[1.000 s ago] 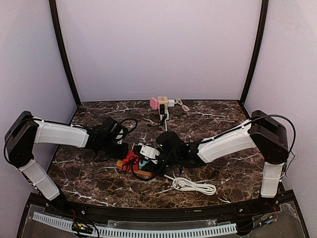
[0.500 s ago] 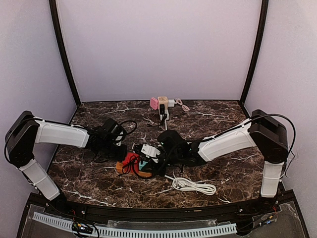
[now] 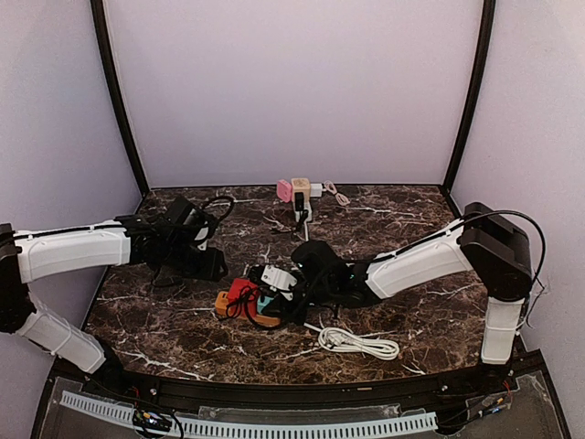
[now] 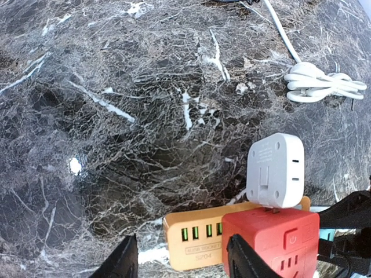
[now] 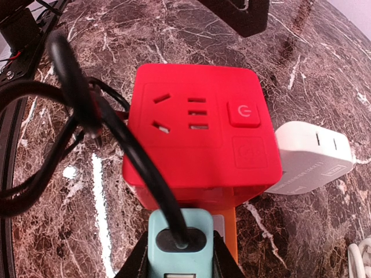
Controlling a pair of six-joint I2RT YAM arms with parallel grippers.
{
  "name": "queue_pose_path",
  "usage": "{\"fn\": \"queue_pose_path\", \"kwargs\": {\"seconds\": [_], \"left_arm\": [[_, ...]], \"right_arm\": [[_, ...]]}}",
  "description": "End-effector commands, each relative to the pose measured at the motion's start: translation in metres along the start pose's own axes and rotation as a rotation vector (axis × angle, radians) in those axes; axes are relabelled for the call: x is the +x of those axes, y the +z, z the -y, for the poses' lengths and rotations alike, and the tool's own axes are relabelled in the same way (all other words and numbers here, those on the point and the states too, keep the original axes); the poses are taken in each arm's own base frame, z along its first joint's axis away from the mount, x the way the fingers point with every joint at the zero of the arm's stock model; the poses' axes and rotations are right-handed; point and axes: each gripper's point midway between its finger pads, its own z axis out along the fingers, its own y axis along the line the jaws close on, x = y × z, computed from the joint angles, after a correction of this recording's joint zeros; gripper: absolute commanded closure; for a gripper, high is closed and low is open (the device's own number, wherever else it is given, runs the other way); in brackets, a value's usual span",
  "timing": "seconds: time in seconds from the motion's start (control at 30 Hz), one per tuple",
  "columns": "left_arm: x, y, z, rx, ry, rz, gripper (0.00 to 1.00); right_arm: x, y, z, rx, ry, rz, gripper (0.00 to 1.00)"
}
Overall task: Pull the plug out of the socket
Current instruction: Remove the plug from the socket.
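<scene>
Left gripper (image 4: 181,258) hangs spread and empty, left of the red socket cube (image 4: 271,240). Right gripper (image 5: 179,260) seemingly pinches the teal plug (image 5: 179,231).

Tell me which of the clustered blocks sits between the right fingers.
The teal plug with the black cable; the red cube and white adapter are not gripped.
</scene>
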Motion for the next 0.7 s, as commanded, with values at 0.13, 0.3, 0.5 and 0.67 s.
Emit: {"fn": "queue_pose_path", "kwargs": {"seconds": [0.13, 0.3, 0.5, 0.67], "left_arm": [[0.031, -0.01, -0.015, -0.018, 0.048, -0.045, 0.36], [0.037, -0.008, -0.014, 0.004, 0.052, -0.053, 0.36], [0.048, 0.012, -0.009, 0.027, 0.04, -0.109, 0.46], [0.056, 0.025, -0.003, 0.052, 0.029, -0.154, 0.51]], "right_arm": [[0.0, -0.008, -0.003, -0.019, -0.062, 0.013, 1.0], [0.002, -0.008, -0.003, -0.018, -0.057, 0.007, 1.0], [0.0, -0.007, 0.0, -0.008, -0.036, 0.009, 1.0], [-0.003, -0.005, 0.001, -0.004, -0.031, 0.012, 1.0]]}}
